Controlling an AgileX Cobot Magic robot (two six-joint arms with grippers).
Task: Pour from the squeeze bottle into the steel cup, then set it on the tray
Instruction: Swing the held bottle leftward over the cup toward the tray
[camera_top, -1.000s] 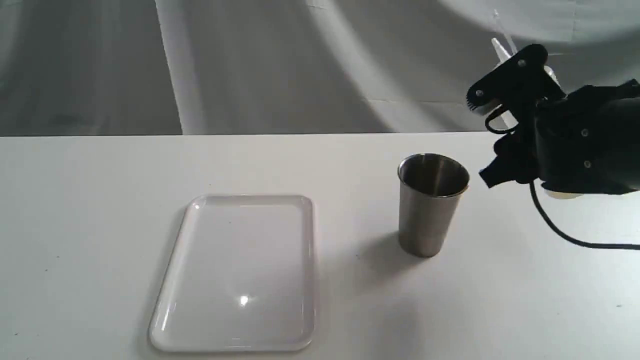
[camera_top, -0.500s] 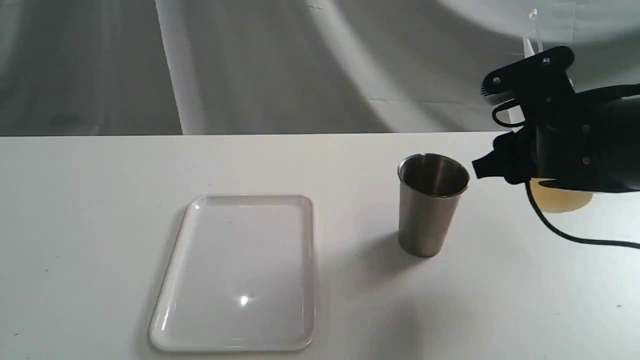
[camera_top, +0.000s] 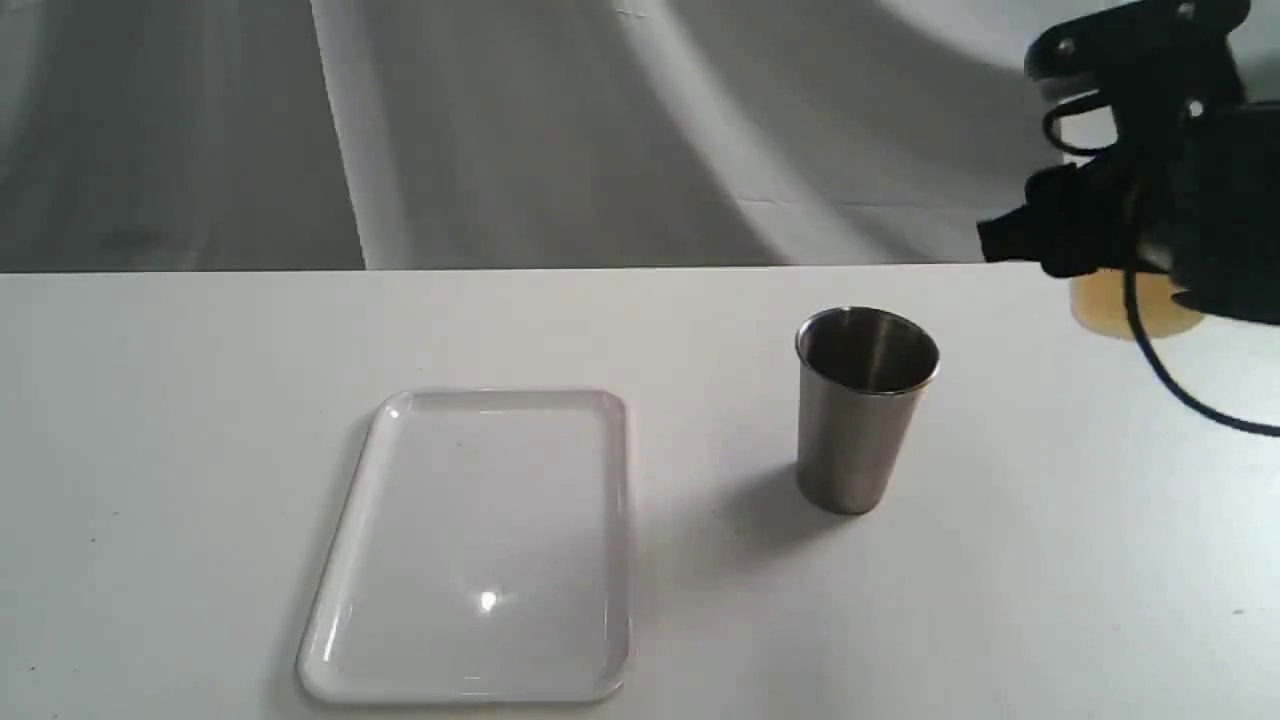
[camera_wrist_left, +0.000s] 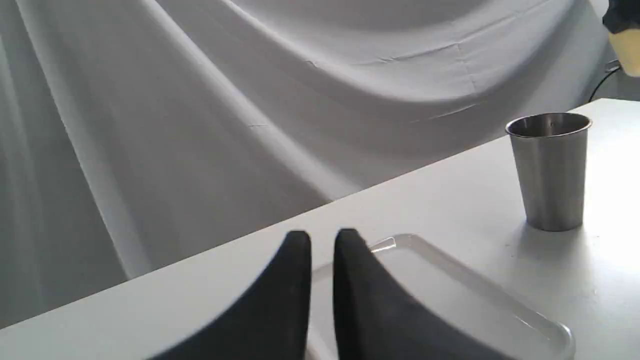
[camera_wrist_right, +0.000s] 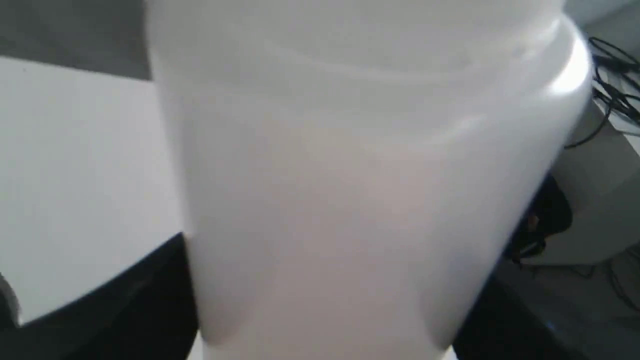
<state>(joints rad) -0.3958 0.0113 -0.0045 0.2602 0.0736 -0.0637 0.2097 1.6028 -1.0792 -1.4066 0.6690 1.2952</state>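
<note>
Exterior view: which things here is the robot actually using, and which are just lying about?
In use: squeeze bottle, steel cup, tray.
Just there: backdrop cloth, cables seen in the right wrist view.

Most of squeeze bottle (camera_top: 1105, 300) hidden

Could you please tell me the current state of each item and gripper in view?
Squeeze bottle: held in the air above the table, amber liquid inside.
Steel cup: upright on the table, no liquid visible inside.
Tray: flat on the table, nothing on it.
Left gripper: shut, holding nothing.
Right gripper: shut on the squeeze bottle.
</note>
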